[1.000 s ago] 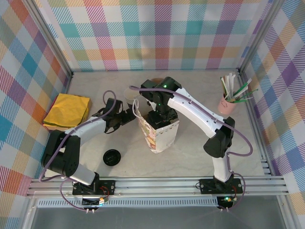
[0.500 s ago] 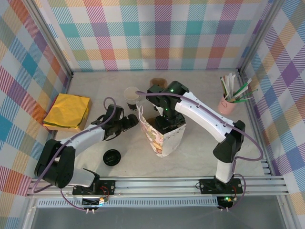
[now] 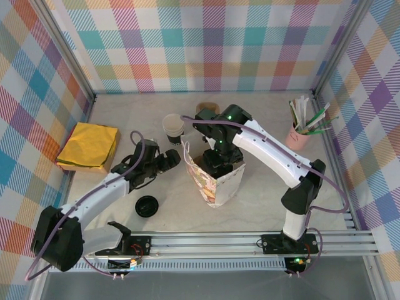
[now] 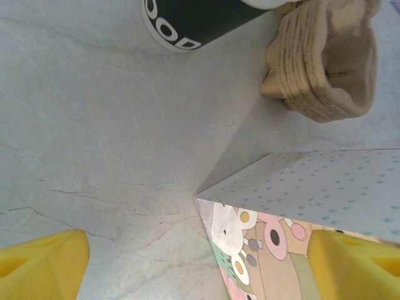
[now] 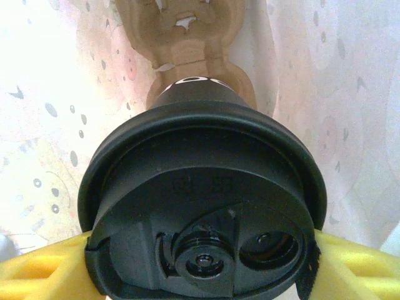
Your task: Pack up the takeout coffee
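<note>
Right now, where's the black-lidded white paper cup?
Right wrist view: the cup sits in the right gripper, inside the patterned paper bag above a cardboard carrier.

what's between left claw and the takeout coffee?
The paper bag wall: top external shows the left claw outside the bag, right wrist shows the takeout coffee inside it.

takeout coffee [image 5: 199, 187] sides hidden under lid [image 5: 200, 212], other cup [image 4: 190, 22] cropped

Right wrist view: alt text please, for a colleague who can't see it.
A black-lidded coffee cup, seen from straight above, is gripped between the yellow pads of the right pincer. It hangs inside a white patterned paper bag, over a brown cardboard cup carrier at the bottom.
</note>
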You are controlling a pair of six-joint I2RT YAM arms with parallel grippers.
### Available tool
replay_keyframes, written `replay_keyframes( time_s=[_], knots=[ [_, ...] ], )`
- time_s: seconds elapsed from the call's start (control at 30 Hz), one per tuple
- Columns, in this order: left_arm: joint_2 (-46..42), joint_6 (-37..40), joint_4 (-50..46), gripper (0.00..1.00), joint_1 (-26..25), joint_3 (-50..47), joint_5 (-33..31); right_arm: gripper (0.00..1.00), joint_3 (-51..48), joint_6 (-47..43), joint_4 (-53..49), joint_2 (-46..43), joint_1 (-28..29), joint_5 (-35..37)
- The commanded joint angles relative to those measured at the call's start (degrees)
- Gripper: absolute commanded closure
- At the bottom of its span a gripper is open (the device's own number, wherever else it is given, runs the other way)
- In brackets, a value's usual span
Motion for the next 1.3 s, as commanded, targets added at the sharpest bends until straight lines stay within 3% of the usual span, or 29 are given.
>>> replay_keyframes(
  time_s=[0.0, 0.73, 1.27],
  knots=[
    [-3.8, 0.6, -5.1, 0.09, -0.1, -0.6, -2.7, 0.30, 1.3, 2.0, -10.1, 1.9, 0.4, -1.1],
    [-22.1, 4.9, -20.0, 0.00, -0.1, 4.9, -6.1, 0.31, 0.2, 2.8, -9.3, 4.1, 0.4, -0.3],
    [-34.4, 10.0, -24.1, 0.00, -0.1, 5.1, 0.4, 0.31, -0.1, 1.4, -9.1, 3.9, 0.4, -0.5]
  ],
)
